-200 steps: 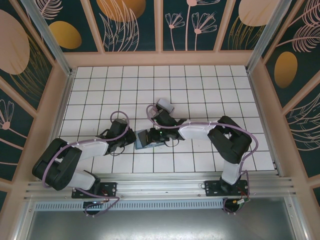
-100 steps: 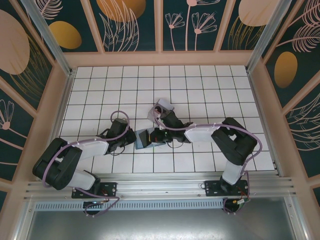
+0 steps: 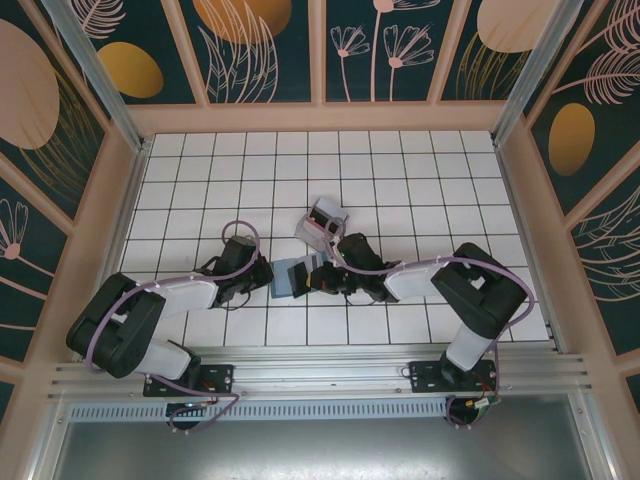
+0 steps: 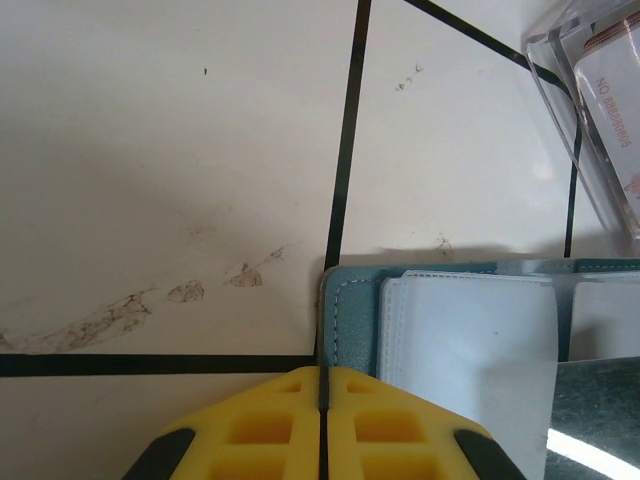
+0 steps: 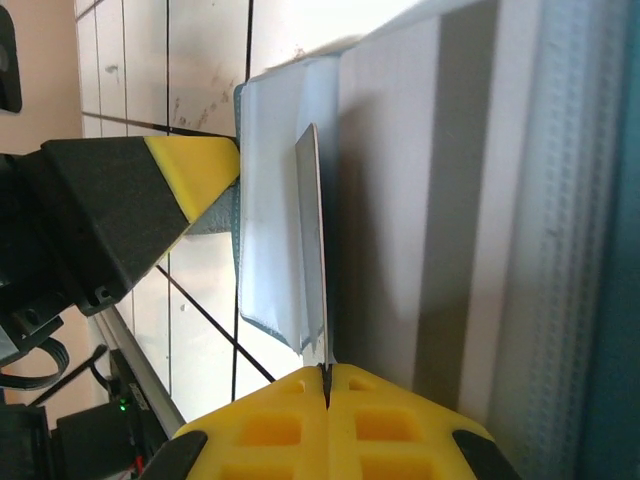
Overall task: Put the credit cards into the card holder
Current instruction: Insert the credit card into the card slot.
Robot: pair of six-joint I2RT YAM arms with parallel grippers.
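- Teal wallet lies open on the white tiled table, near the front edge and roughly midway between the two arms, with its pale blue inside facing up.
- From the left wrist camera, the wallet's stitched teal border sits on a black tile line, and a pale pocket panel lies just inside that border.
- Left claw comes in from the left, with its tip at the wallet's left edge.
- Its yellow pads are pressed together, leaving only a thin seam, and the wallet's border runs right up to them. I cannot tell whether they pinch that edge or only press against it.
- Right claw reaches in from the right and sits low over the right side of the wallet.
- From its own camera, the right claw is closed on a thin grey card seen edge-on. The card rises out of the seam between the yellow pads.
- The card lies against the pale blue inner face of the wallet. I cannot tell whether its far end is inside a pocket.
- The left claw's yellow tip touches the wallet's corner just beside the card.
- A clear box with pinkish contents stands on the table just beyond the wallet, towards the far side. One corner of the box shows beyond the wallet's far edge.
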